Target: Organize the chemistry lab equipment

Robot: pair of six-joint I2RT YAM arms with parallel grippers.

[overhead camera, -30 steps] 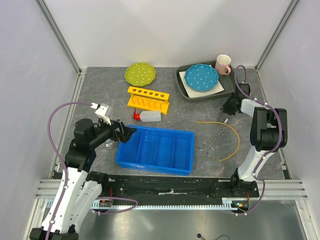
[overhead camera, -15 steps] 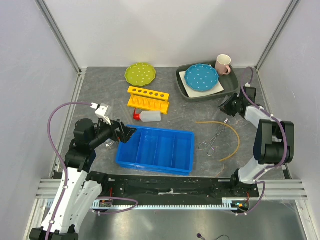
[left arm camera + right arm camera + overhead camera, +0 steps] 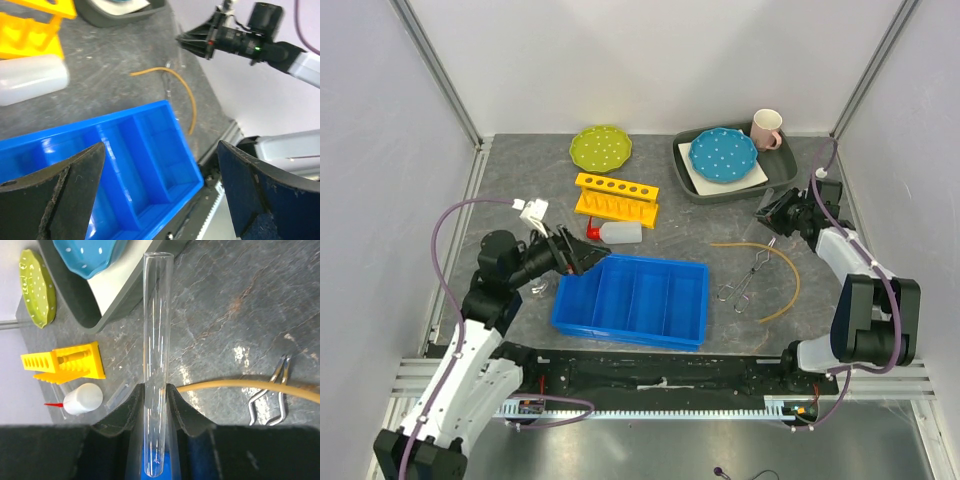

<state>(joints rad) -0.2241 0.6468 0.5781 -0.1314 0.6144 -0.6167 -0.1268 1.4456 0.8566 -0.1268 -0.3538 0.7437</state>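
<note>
Clear glass test tube [image 3: 157, 340]: clamped near its closed end between the narrowly set fingers of the right gripper [image 3: 156, 397], open mouth pointing away from the wrist, above the table's far right beside the dark grey tray [image 3: 682, 162]. Plain only from the right wrist; hardly made out from overhead.

Left gripper [image 3: 155, 190]: spread wide, holding nothing, over the left end of the blue divided plastic bin [image 3: 632, 298]. From its wrist, bin compartments seen bare.

Overhead: yellow holed test-tube rack [image 3: 617, 197] behind the small white squeeze bottle with red cap [image 3: 618, 233]; scissor-like metal tongs [image 3: 748, 278] inside the curve of the thin tan rubber tube [image 3: 782, 278], right of the bin.

Dark grey marbled tabletop [image 3: 520, 180], white walls, aluminium frame posts
</note>
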